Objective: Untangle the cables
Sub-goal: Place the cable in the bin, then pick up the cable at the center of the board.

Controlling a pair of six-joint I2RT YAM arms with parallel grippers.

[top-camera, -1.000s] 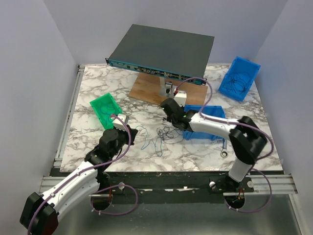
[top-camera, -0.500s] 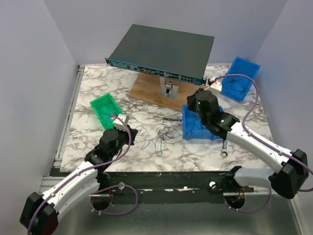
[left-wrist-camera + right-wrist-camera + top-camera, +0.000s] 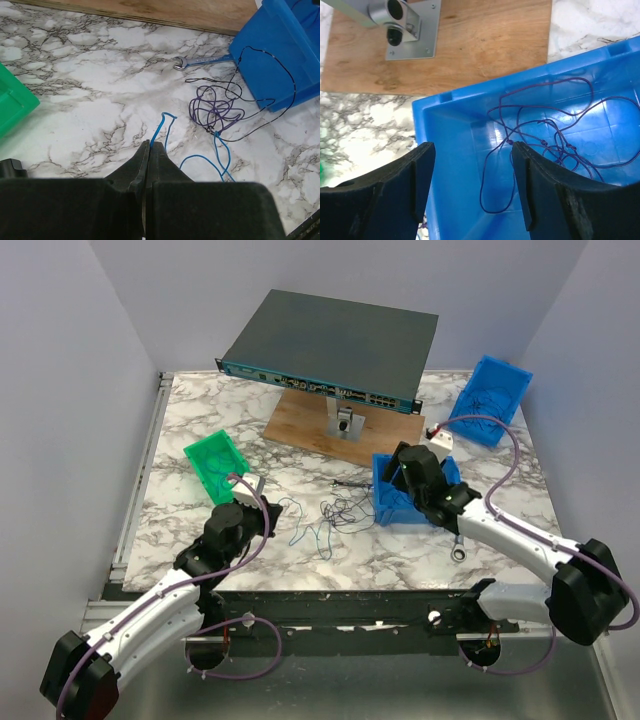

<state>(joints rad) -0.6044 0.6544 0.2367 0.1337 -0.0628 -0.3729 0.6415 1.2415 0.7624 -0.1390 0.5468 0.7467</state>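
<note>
A tangle of thin purple and black cables lies on the marble table just left of the near blue bin. A loose blue cable trails out of it, and my left gripper is shut on that cable's end, low over the table. My right gripper hangs open over the near blue bin. Several thin purple cables lie loose on the bin's floor below the jaws, touching neither finger.
A green bin sits at the left and a second blue bin holding wires at the back right. A network switch stands on a wooden board at the back. One wrench lies in front of the near bin's right corner, another at its left side.
My right gripper left the tangle, swung right over the near blue bin and opened; purple cables now lie in that bin. The left arm has not moved.
</note>
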